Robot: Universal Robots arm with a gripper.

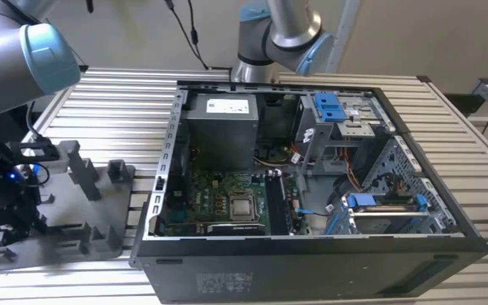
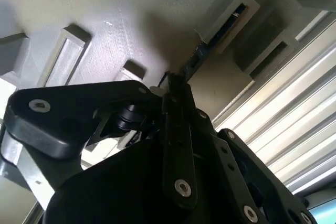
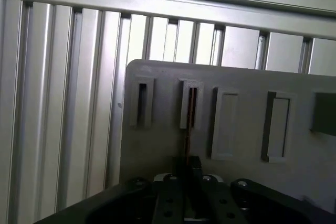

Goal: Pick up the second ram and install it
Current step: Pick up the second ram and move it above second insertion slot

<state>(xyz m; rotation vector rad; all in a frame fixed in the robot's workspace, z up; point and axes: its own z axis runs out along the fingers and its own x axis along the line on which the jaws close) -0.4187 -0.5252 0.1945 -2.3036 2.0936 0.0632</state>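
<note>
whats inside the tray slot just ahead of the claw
A thin dark ram strip stands on edge in that tray slot and reaches to the claw. Its near end is hidden by the claw.

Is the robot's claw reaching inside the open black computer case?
No: in the first wrist view the gripper sits over the flat grey plastic tray, at a thin dark circuit-board strip slotted into it.

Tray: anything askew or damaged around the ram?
Nothing stands out. The ram stands on edge in its slotted post on the tray, in line with the tool. No tilt or damage shows.
</note>
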